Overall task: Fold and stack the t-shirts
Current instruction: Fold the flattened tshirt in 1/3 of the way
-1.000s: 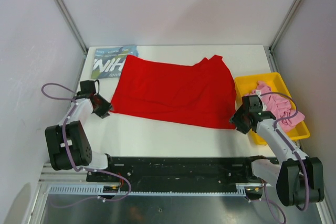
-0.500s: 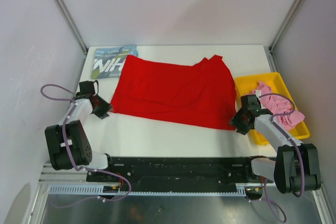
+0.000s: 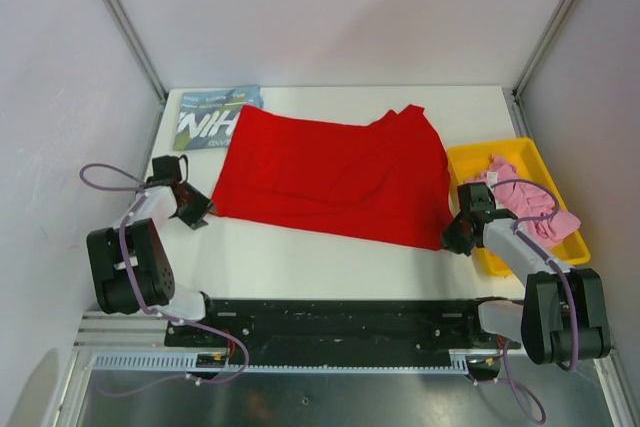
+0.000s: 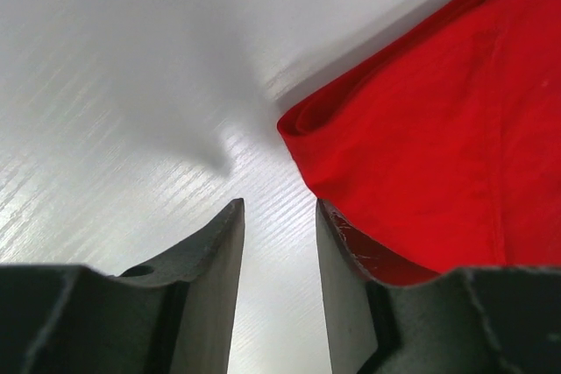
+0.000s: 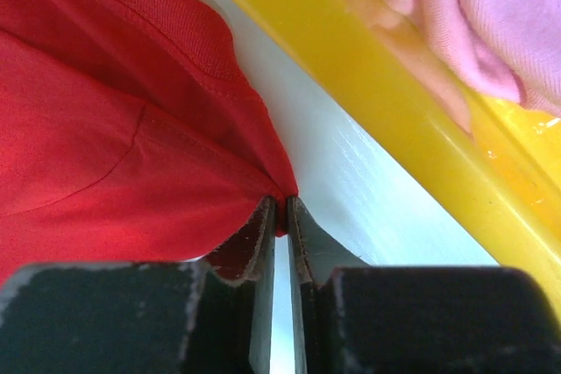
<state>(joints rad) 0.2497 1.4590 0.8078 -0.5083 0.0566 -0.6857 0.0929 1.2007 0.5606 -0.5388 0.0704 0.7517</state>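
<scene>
A red t-shirt (image 3: 335,175) lies spread flat across the middle of the table, plain side up. My right gripper (image 3: 452,237) is shut on its near right corner (image 5: 282,196), beside the yellow tray. My left gripper (image 3: 200,215) stands open at the shirt's near left corner (image 4: 302,122), with bare table between its fingers and the cloth just past the right fingertip (image 4: 333,221). A blue printed sheet (image 3: 208,117) with white letters lies at the far left, partly under the red shirt. A pink t-shirt (image 3: 530,202) is bunched in the tray.
The yellow plastic tray (image 3: 468,162) sits at the right edge of the table, close to my right gripper; its rim (image 5: 377,76) runs diagonally just past the fingers. White walls and metal posts enclose the table.
My right gripper has moved slightly forward onto the red shirt's corner and closed on it. My left gripper has shifted a little and opened a touch wider.
</scene>
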